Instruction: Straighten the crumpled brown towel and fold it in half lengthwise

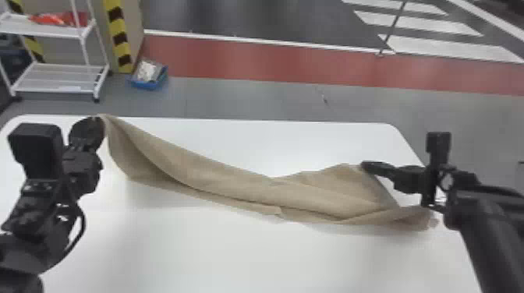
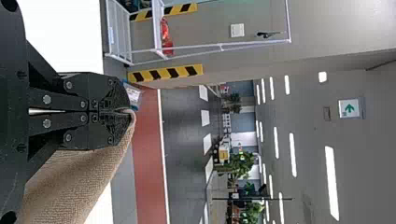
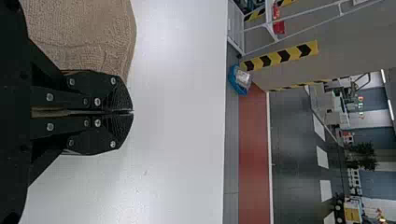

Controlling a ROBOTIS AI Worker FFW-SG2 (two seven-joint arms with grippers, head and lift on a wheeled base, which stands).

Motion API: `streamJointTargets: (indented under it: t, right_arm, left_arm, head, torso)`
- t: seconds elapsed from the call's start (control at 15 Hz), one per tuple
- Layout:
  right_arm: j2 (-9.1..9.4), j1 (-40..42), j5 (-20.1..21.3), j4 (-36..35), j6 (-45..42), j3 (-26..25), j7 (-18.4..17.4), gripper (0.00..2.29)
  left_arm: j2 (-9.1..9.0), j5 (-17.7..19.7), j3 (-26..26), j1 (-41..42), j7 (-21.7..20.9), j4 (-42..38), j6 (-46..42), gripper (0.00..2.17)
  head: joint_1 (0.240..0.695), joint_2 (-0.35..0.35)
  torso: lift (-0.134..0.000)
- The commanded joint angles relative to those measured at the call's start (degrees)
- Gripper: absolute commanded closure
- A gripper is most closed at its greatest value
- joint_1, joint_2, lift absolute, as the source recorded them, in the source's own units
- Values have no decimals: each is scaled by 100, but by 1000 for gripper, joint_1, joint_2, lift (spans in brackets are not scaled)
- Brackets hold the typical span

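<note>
Left gripper (image 2: 125, 111): clamped on brown towel (image 1: 234, 177) corner | right gripper (image 3: 128, 112): clamped, far edge | long axis runs left-right between

There is one brown towel (image 1: 218, 171) on one white worktop (image 1: 234, 253). Two black arms come in, bearing two end effectors — the left end effector (image 1: 97, 122) and the right end effector (image 1: 366, 165) — with two fingers (image 2: 114, 91) on each. Past them I count one blue bin (image 1: 148, 83), one white rack (image 1: 85, 50) with two shelves (image 1: 56, 82) showing, and, in the head view, two yellow-and-black striped bands (image 1: 119, 35). The floor has one red strip (image 1: 273, 58) and, in the head view, three white crossing bars (image 1: 448, 46). Add one green arrow sign (image 2: 349, 108) and several ceiling lights (image 2: 330, 182) — too small and scattered to number.
</note>
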Motion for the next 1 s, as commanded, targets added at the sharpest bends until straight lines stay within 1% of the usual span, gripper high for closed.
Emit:
streamJointTargets:
  t: [0.0, 0.07, 0.2, 0.27, 0.4, 0.47, 0.53, 0.67, 0.73, 0.87, 0.93]
  right_arm:
    - [-1, 128, -281, -179, 179, -183, 95, 1227]
    - [-1, 207, -509, -390, 284, -271, 148, 1274]
    - [-10, 559, -923, -988, 302, -684, 192, 1274]
    - [-45, 761, -1292, -1357, 302, -886, 210, 1274]
    - [-106, 1007, -1889, -1884, 320, -1264, 236, 1298]
    - [-150, 1086, -2162, -2139, 355, -1475, 236, 1298]
    - [-177, 1130, -2408, -2324, 443, -1633, 227, 1295]
    - [-309, 1209, -2909, -2543, 583, -2011, 157, 1295]
    - [-379, 1253, -3129, -2596, 671, -2204, 130, 1295]
    - [-502, 1438, -3401, -2772, 865, -2371, 130, 1298]
    - [-511, 1517, -3471, -2860, 900, -2406, 130, 1295]
  left_arm:
    - [0, 0, -10, 0, 9, -18, 0, 1382]
    - [0, 0, 8, 26, 9, -53, -17, 1382]
    - [0, 35, 96, 79, 18, -211, 0, 1382]
    - [35, 106, 307, 185, 9, -431, 88, 1382]
    - [141, 167, 597, 343, 9, -897, 545, 1382]
    - [149, 264, 781, 404, -17, -1152, 897, 1382]
    - [158, 334, 922, 475, -44, -1345, 1055, 1382]
    - [176, 369, 1124, 668, -132, -1714, 1319, 1382]
    - [176, 492, 1247, 817, -193, -1916, 1442, 1382]
    - [176, 510, 1300, 1037, -308, -2356, 1705, 1382]
    - [176, 528, 1300, 1107, -404, -2540, 1899, 1382]
  head:
    - [695, -194]
    - [695, -194]
    - [695, -197]
    - [695, -201]
    - [695, -212]
    - [686, -213]
    - [674, -215]
    - [649, -222]
    - [628, -235]
    - [613, -257]
    - [606, -284]
  torso:
    - [-124]
    - [-124]
    - [-124]
    - [-124]
    - [-124]
    - [-124]
    - [-124]
    - [-124]
    - [-124]
    - [-124]
    - [-124]
